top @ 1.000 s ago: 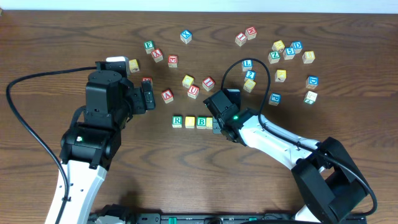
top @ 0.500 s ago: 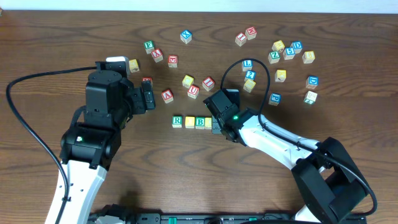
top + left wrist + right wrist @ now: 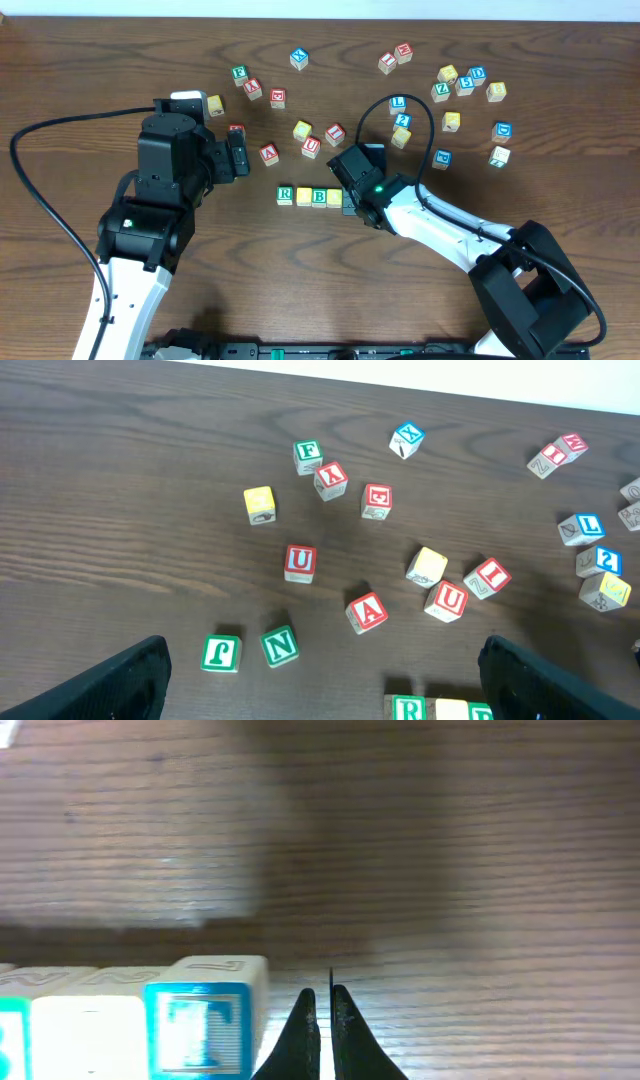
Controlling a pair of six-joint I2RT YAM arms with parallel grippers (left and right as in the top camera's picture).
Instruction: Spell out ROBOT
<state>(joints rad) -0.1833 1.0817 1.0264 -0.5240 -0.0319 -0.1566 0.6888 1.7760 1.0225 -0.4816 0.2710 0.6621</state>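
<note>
Wooden table (image 3: 100,60) | cubes R (image 3: 285,194), B (image 3: 320,196), T (image 3: 198,1025) | left tool (image 3: 322,660) apart | right tool (image 3: 322,1030) together

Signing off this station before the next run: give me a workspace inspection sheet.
Surface: dark wooden table.
Job's things: R cube, first yellow cube, B cube, second yellow cube side by side in a row; T cube at its end.
Clutter: red A cube, green N cube and many more lie scattered beyond the row.
Grippers: left pincer open, empty; right pincer shut, empty, tips beside T cube.
Cables: left cable arcs over the table; right cable loops above scattered cubes.
Surroundings: pale strip past the table's far edge.
</note>
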